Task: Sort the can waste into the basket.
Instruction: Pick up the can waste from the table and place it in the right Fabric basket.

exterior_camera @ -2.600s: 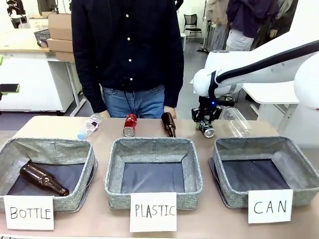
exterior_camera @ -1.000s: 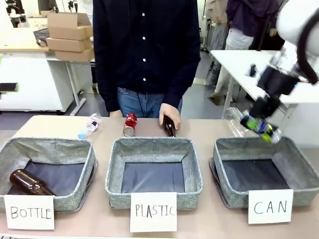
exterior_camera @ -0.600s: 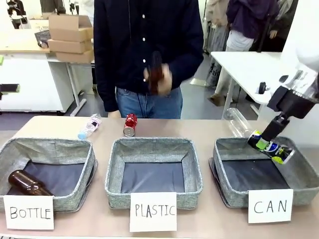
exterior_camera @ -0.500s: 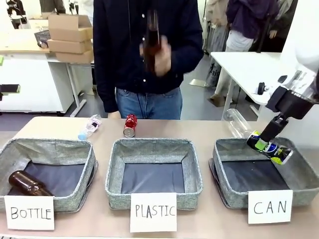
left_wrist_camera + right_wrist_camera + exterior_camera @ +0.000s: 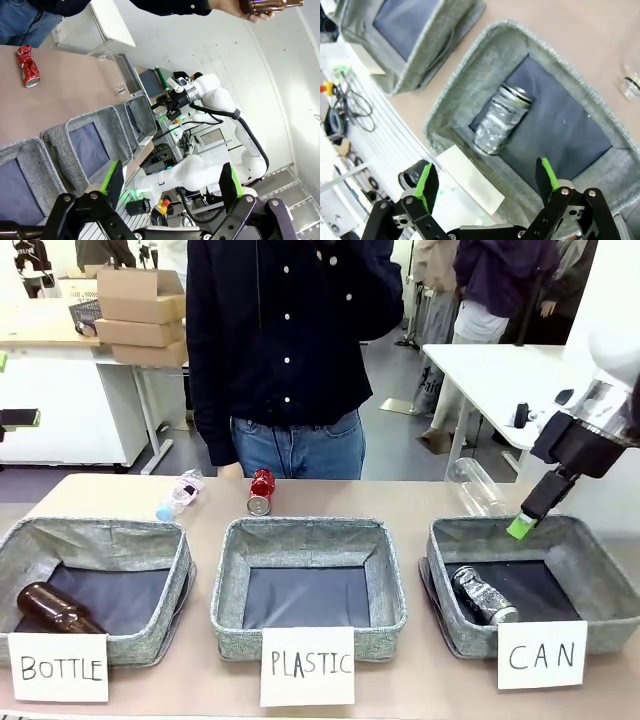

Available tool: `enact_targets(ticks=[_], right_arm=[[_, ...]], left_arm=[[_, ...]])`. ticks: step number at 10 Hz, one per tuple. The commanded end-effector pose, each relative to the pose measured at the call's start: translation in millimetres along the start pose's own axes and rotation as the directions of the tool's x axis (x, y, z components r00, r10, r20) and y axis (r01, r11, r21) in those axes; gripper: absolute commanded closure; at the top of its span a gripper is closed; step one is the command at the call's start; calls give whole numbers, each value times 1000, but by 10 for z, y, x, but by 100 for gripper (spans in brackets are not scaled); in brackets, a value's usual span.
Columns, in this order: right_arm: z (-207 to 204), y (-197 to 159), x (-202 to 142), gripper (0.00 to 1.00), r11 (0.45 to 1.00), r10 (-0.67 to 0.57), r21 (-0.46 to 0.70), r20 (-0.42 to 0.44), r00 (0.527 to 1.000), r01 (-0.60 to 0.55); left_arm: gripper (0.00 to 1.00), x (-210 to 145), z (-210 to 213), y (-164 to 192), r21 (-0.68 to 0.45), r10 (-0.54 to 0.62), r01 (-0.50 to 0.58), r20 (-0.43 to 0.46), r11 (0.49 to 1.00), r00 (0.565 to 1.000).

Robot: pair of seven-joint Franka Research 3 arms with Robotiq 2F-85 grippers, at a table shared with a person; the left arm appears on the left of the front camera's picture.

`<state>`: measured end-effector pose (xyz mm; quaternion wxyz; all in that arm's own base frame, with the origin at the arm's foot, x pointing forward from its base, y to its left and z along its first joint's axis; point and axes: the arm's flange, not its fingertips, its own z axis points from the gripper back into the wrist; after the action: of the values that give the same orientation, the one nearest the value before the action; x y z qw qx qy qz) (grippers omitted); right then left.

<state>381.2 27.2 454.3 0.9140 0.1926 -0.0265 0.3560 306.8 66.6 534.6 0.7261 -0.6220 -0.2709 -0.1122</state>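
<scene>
Setting: robotics lab, shared workroom. Evidence: white desk (image 5: 490, 365) behind, stacked cardboard boxes (image 5: 135, 305), office chair (image 5: 385, 285), loose cables (image 5: 345, 107), hand-lettered sorting cards (image 5: 307, 665) on test desk (image 5: 110, 495), robot arm (image 5: 600, 405) over it.

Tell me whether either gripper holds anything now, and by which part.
Neither holds anything. The right gripper is open above the basket, where the can lies loose; the left gripper is open too.

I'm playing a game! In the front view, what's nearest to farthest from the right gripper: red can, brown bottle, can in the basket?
From the right gripper:
1. Can in the CAN basket, right side.
2. Red can, table's far edge, middle.
3. Brown bottle, BOTTLE basket, far left.
</scene>
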Motion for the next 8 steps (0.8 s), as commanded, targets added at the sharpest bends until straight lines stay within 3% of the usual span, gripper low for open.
enact_targets(ticks=[1,2,3,4,5,6,7,8], right_arm=[[9,-44,12,0,999,-1,48,54,999,-2],[28,-50,15,0,996,-5,84,82,997,-2],[99,-25,-5,0,982,-19,187,172,985,-13],[288,58,12,0,890,-208,455,389,898,9],[469,155,-47,0,749,-312,656,471,825,-91],[582,232,-88,0,661,-365,725,538,760,-195],[620,265,-160,0,615,-362,726,605,709,-307],[645,230,-193,0,570,-430,754,612,663,-326]], left_arm=[[0,20,-10,-5,-20,-22,23,11,1000,1000],[0,20,-10,-5,-20,-22,23,11,1000,1000],[0,20,-10,-5,-20,-22,23,11,1000,1000],[0,20,-10,-5,-20,-22,23,11,1000,1000],[0,20,-10,-5,-20,-22,23,11,1000,1000],[0,20,-10,-5,-20,-22,23,11,1000,1000],[0,20,-10,-5,-20,-22,23,11,1000,1000],[0,20,-10,-5,-20,-22,23,11,1000,1000]])
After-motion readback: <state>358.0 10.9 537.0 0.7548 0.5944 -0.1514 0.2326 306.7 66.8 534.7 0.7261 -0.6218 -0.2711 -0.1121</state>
